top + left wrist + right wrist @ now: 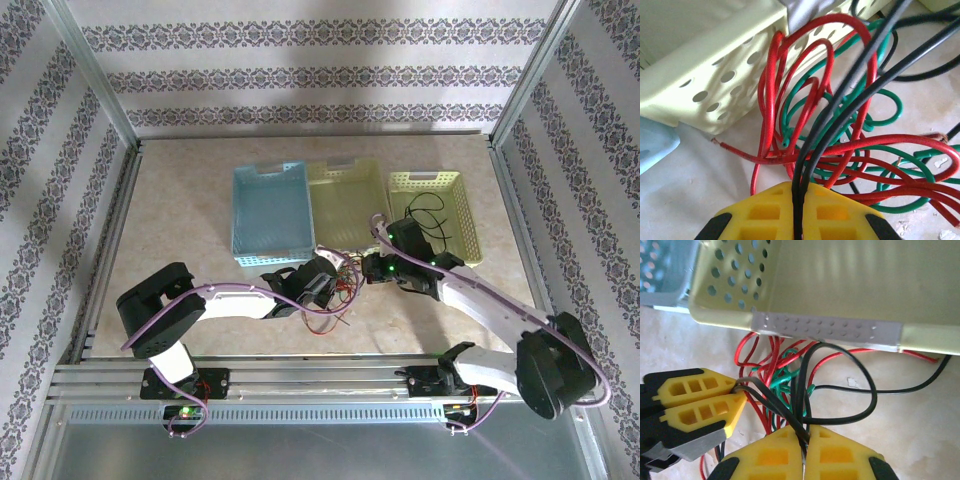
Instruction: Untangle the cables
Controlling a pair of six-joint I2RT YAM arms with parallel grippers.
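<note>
Left gripper [798, 194] and right gripper [805, 439] each clamp closed on a black cable [890, 389]. Red, green and black cables [338, 292] lie tangled on the table [180, 200], just beside a pale yellow basket [840, 285].

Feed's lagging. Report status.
Left gripper, right gripper: both shut on black cable. Red cable, green cable tangled together. Yellow basket close behind.

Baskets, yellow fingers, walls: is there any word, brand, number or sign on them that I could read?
None: no readable text anywhere.
The blue basket, the middle basket and the right basket are plain, with only holes.
The grey strip on a basket rim bears dots, no letters.
The yellow fingers are blank.
The wallpaper shows ornament, not writing.
</note>
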